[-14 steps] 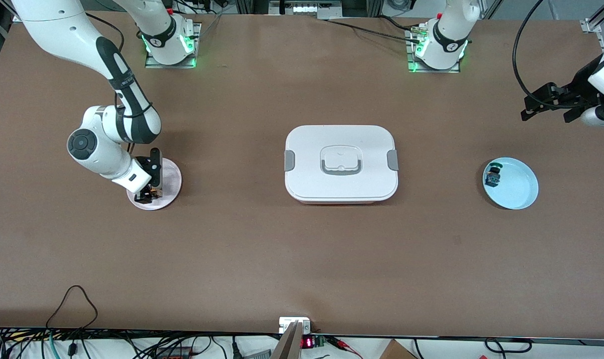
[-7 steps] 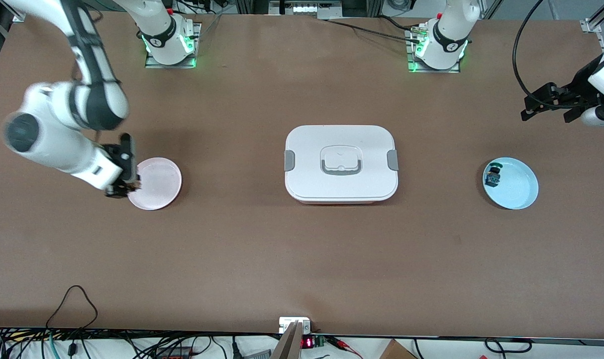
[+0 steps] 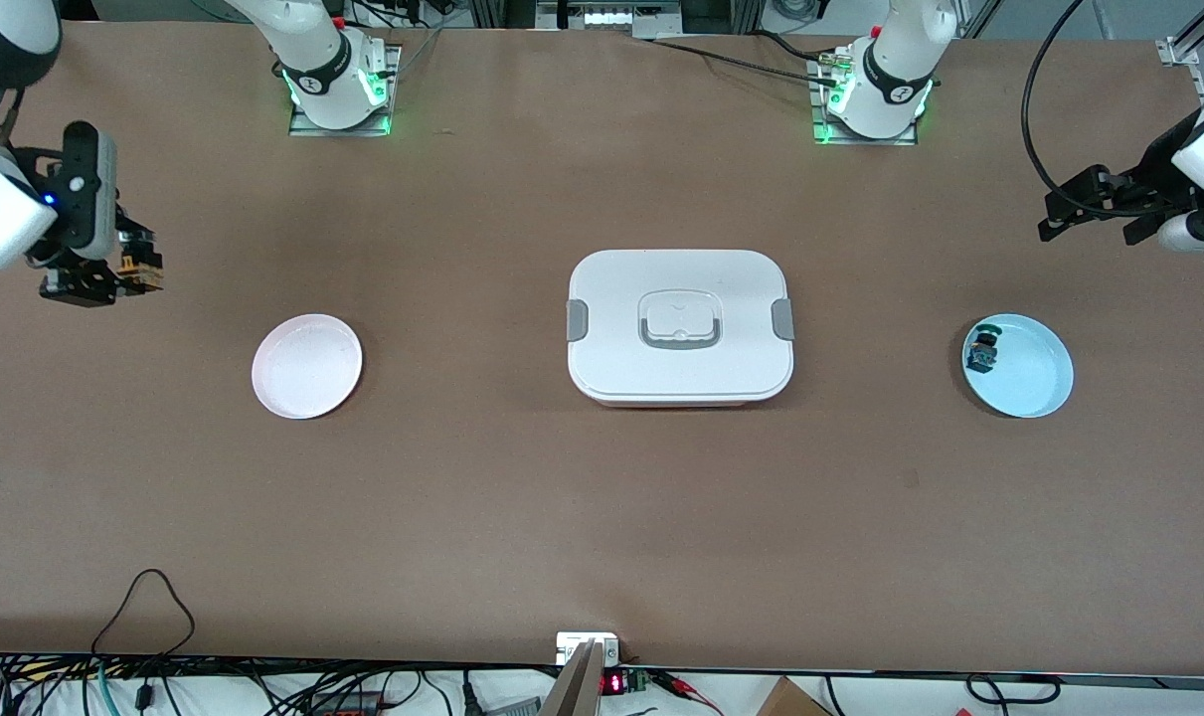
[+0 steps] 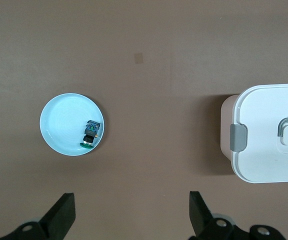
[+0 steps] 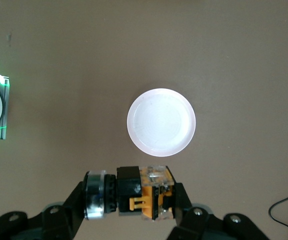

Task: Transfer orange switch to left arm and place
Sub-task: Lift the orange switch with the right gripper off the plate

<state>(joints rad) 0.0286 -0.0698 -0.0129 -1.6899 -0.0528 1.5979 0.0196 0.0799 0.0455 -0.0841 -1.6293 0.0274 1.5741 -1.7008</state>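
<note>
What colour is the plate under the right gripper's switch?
Pale pink plate, bare; clearest in the right wrist view.

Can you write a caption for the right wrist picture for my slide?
Right gripper holds the orange switch in the air above the empty pink plate.

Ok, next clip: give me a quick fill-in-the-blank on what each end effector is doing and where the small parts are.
1. The right end effector, up over the table's right-arm end, is shut on the small black switch with the ____ band.
2. The round pale pink plate holds ____.
3. The dark switch with green and blue parts lies in the round light ____ plate.
4. The left end effector, waiting with fingers ____, is up over the table's left-arm end.

Missing words: orange; nothing; blue; open
</note>
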